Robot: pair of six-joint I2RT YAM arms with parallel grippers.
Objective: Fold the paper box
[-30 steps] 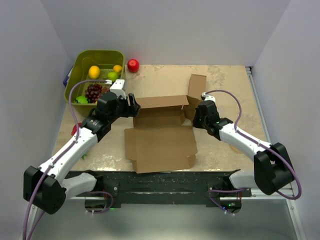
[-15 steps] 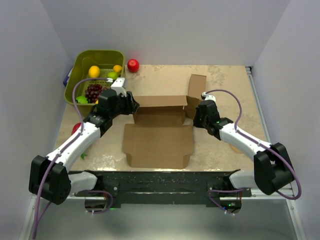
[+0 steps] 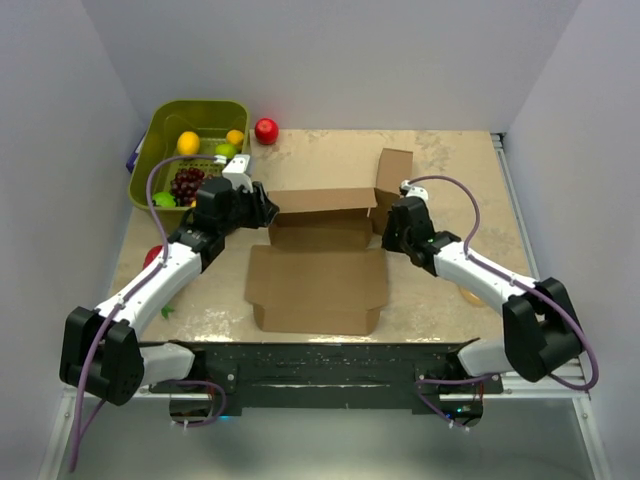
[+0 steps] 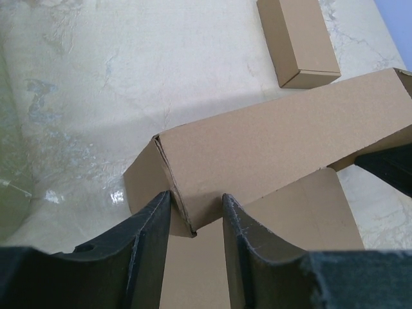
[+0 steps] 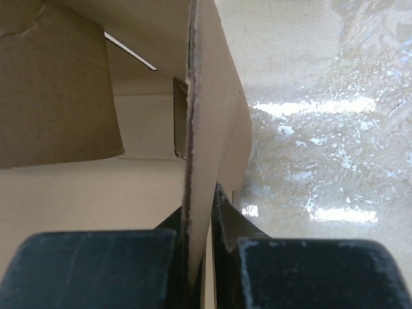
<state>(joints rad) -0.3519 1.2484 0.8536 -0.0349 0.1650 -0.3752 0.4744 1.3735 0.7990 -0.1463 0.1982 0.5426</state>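
Fruit (image 3: 186, 184) in green bin (image 3: 197, 104) near paper box (image 3: 318, 290)

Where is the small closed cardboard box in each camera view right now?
Top external: small cardboard box on the table, just beyond the paper box's far right corner.
Left wrist: top right, beyond the paper box's raised long panel.
Right wrist: not in it.
Shared landmark: the paper box, its side wall clamped in the right jaws.

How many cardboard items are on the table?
2. The paper box lies in the middle of the view; the smaller cardboard box lies just beyond its far right corner. No other shows, though one could be hidden.
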